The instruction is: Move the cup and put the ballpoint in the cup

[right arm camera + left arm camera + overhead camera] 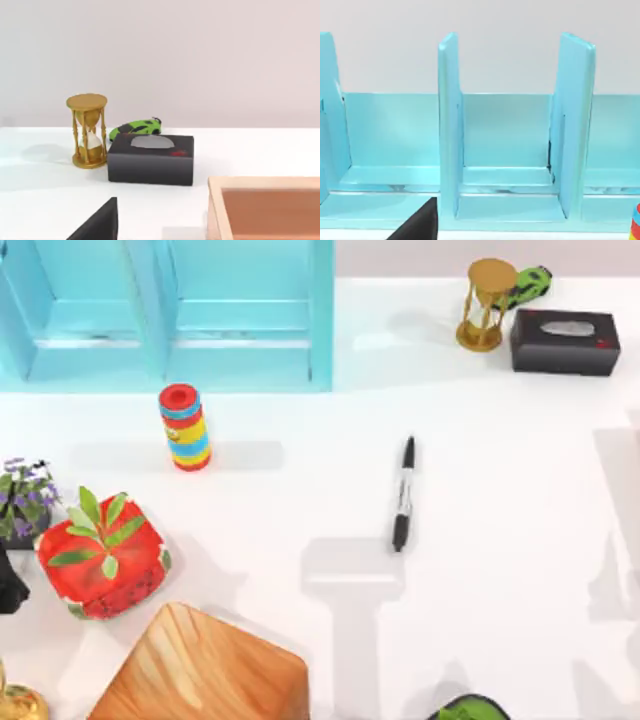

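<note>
The ballpoint (403, 495) lies flat on the white table right of centre, black with a grey-white middle band, its length running front to back. The cup is at the back left. A black edge of my left gripper (416, 223) shows low in the left wrist view, facing a light-blue shelf unit (505, 150). A black edge of my right gripper (97, 222) shows in the right wrist view, facing the table's far right corner. Nothing is near the pen.
The light-blue shelf unit (170, 315) fills the back left, with the red, blue and yellow striped cup (185, 427) before it. Hourglass (488, 305), green toy car (528, 285) and black box (565, 342) stand back right. A red leafy box (100, 555) and wooden block (200, 670) sit front left.
</note>
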`<state>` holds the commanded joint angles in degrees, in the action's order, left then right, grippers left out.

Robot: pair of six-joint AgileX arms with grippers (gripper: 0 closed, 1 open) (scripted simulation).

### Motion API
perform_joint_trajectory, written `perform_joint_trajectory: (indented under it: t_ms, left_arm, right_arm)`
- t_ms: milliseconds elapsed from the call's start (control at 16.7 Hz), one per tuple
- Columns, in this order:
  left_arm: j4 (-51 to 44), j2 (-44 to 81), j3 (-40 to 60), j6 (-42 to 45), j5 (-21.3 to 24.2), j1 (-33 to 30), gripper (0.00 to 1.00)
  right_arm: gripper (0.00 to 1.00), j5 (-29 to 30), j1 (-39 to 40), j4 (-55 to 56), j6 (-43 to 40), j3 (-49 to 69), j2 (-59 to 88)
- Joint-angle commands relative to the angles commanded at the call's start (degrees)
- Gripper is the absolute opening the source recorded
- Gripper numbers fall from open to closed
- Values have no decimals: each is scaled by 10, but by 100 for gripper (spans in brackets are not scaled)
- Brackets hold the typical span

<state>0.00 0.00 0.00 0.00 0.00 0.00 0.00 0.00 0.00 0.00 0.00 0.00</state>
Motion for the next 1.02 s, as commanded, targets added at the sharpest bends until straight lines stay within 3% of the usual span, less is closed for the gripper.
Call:
perform_joint_trajectory:
  t_ms: [420,1020]
  left_arm:
    - [0,0,0,0,0,0,100]
    - [0,0,0,0,0,0,100]
  right_arm:
    - [100,0,-30,-75,-28,88,90]
    - [100,0,-170,-426,-161,530,607]
